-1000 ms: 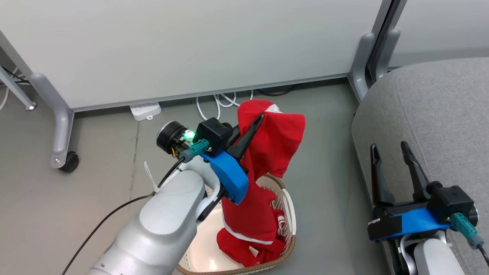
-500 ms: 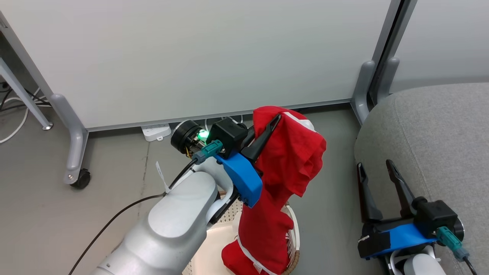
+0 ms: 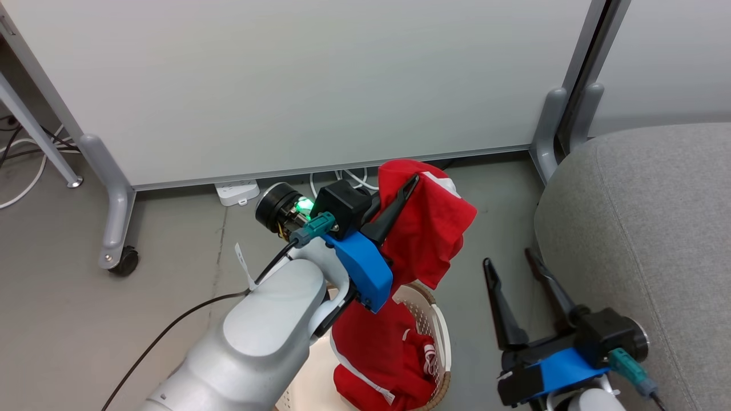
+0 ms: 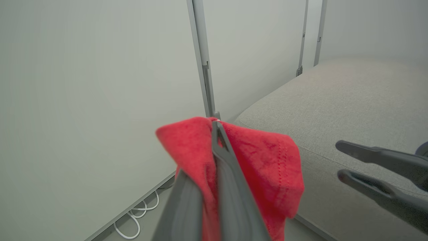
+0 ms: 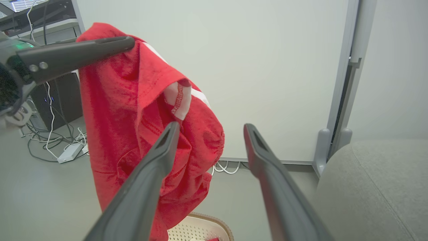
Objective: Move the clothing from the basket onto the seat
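My left gripper [image 3: 411, 181] is shut on a bright red garment [image 3: 434, 228] with a white panel, held up in the air. The cloth drapes over the fingers [image 4: 230, 187] and hangs down into the cream perforated basket [image 3: 441, 337], where more red clothing [image 3: 394, 365] lies. My right gripper [image 3: 508, 258] is open with nothing in it, over the floor between the garment and the grey seat [image 3: 645, 228]. In the right wrist view its fingers [image 5: 150, 167] point at the hanging garment [image 5: 127, 117], with the basket rim [image 5: 214, 222] below.
A white partition panel [image 3: 320, 80] stands behind on grey legs, one with a caster [image 3: 123, 260]. A power strip [image 3: 237, 191] and white cables [image 3: 348, 177] lie on the floor under it. The seat's rounded edge [image 5: 378, 174] is close on the right.
The head view has shifted. My right gripper has moved left off the seat's edge toward the hanging garment. The left gripper still holds the garment up.
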Robot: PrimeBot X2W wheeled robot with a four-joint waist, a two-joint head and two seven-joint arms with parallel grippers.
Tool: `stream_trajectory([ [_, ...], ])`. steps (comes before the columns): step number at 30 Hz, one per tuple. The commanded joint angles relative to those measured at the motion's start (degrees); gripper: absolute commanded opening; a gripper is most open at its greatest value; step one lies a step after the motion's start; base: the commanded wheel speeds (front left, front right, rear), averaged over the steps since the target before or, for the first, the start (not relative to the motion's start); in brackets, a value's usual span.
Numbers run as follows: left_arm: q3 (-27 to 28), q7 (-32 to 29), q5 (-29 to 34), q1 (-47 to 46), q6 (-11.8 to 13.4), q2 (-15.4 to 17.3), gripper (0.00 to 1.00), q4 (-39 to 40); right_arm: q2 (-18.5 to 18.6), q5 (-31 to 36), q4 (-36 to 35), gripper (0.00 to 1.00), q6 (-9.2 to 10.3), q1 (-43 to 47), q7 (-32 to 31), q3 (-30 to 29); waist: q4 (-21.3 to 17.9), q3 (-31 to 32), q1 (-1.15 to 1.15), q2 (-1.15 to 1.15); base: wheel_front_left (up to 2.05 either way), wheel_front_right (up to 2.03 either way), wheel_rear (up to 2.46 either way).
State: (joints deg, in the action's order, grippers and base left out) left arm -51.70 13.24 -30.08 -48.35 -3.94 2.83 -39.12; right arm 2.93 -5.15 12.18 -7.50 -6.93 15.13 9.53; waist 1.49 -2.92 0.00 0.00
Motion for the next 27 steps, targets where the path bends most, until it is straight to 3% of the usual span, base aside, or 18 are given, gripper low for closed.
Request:
stream_trajectory([
  [1,0.1,0.4,-0.2,-1.0,0.3,0.1,0.0,-0.2,0.0,0.0,-0.4,1.0,0.02,0.2,0.0,1.1,0.1,-0.3,0.0,0.0,0.0,0.0,0.0],
  [20,-2.7,0.4,-1.1,-4.4,0.9,0.1,0.0,1.1,0.0,-1.4,8.3,1.0,0.02,-13.1,0.0,15.1,1.8,-4.9,0.0,0.0,0.0,0.0,0.0],
  [27,-4.8,0.2,-2.4,-6.1,1.5,0.1,0.0,2.8,0.0,-1.5,14.0,1.0,0.02,-18.6,0.0,16.4,3.3,-6.4,0.0,0.0,0.0,0.0,0.0],
])
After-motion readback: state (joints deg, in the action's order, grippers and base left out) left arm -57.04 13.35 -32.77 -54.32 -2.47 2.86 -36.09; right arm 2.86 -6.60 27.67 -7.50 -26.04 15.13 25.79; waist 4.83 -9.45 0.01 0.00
